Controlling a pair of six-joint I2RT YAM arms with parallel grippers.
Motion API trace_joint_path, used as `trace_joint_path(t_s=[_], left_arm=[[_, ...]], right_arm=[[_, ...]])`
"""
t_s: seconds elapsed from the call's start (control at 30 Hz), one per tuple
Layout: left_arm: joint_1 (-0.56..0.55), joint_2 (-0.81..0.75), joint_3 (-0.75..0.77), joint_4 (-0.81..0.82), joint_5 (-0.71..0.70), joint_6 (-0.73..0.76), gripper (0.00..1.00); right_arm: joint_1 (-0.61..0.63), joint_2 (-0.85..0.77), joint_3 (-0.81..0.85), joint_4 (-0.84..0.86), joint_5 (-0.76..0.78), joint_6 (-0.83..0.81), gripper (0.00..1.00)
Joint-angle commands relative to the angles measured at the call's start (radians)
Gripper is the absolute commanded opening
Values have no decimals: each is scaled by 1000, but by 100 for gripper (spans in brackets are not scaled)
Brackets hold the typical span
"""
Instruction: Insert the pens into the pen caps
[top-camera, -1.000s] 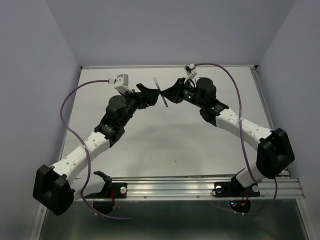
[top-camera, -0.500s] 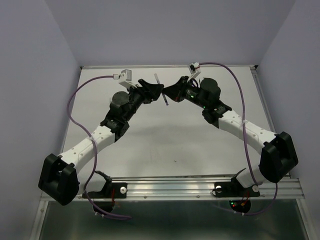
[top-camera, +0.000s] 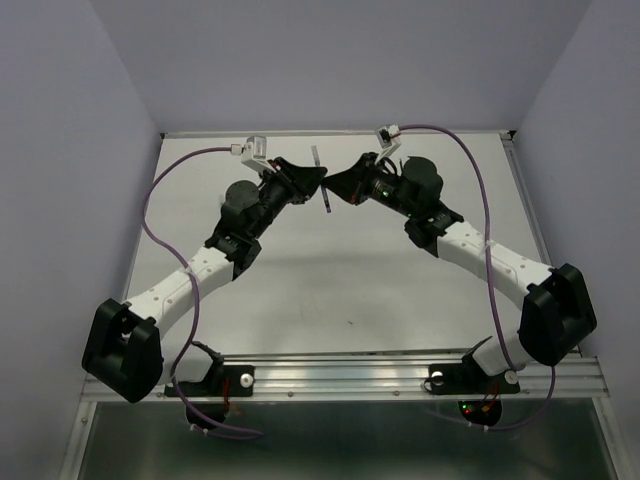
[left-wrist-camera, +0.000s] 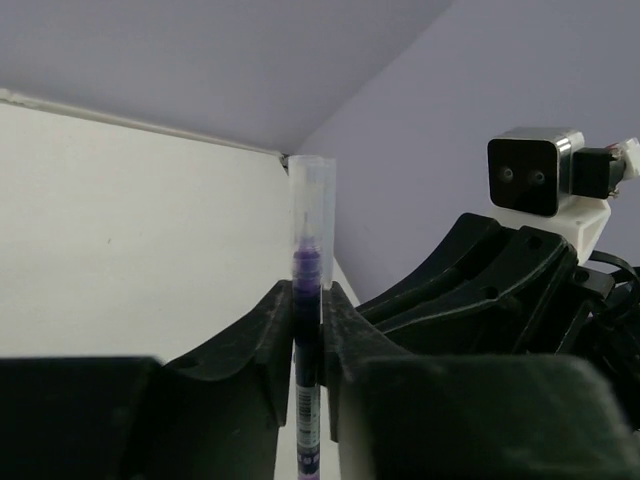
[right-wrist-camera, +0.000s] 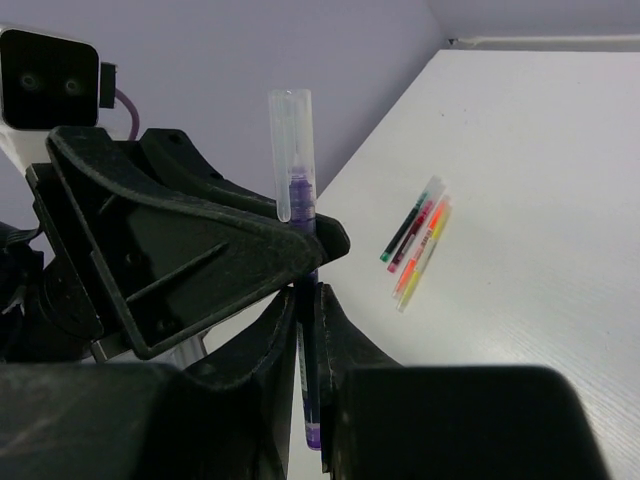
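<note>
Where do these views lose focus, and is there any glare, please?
Left wrist: the purple pen and its clear cap are crisp, while the left gripper's fingers up close are soft and dark. Right wrist: the same near-field blur on the right gripper's fingers; the coloured pens on the table are sharp. Top external: even light, only faint shadows on the table, no glare.

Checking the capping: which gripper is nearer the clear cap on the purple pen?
Left. Left fingers flank the pen just under the cap; right fingers hold the barrel lower down.
</note>
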Motion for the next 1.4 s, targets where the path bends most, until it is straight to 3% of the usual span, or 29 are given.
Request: trace_joint_path(t_s=[0.0,0.2,0.27,0.33,0.43,0.57,0.7,0.73,0.83,1.03,1.37], left_arm=[[-5,-11,27,95,48,-1,20],[-5,-8,33,86,47,12,1],[-3,-5,42,54,19,24,0],[1,0,65,22,8,38,0],[49,3,91,-67,4,65,0],[115,12,135,-191,-56,110,0],[195,65,249,-465,-119,221,0],[204,102,272,-518,-178,242,0],[259,179,315,-641,-136,295,0],[301,392,433,-875,-214,329,0],[308,578,487,-961,-343,351,0]], right_arm=[[0,-32,-6,61,2,7,5],[0,-32,-8,60,10,10,14],[0,-37,-6,52,16,-10,26],[0,-49,-3,35,42,-22,46],[0,-69,11,-3,74,-80,100],[0,-113,18,-39,140,-135,100],[0,-161,15,-72,269,-224,100],[-10,-165,18,-92,327,-237,100],[-21,-155,49,-149,419,-274,100],[-64,-121,73,-181,453,-281,100],[-130,-72,92,-197,407,-258,100]])
